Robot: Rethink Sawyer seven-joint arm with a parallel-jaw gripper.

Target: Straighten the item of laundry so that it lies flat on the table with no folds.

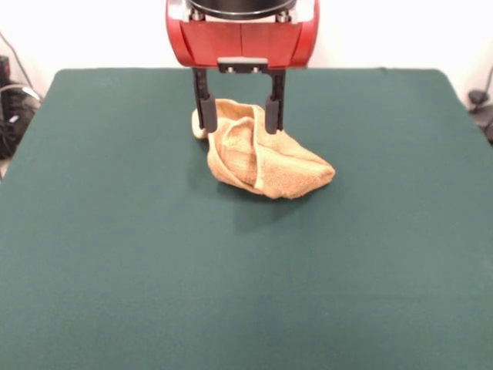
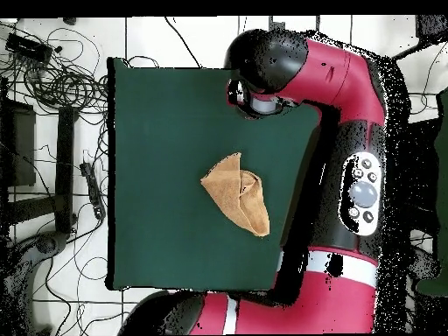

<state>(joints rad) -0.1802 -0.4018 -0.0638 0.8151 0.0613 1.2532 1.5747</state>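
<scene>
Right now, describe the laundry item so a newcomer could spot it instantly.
Find the dark green table. Below the red arm's open gripper, toward the far side, lies the golden-orange terry towel, bunched and folded over itself. It is the only thing on the cloth.

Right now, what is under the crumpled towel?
Only the table shows around the towel, which lies bunched and folded on its green top. The folds cover whatever lies beneath them, so nothing else can be confirmed. The open gripper stands at its far edge.
</scene>
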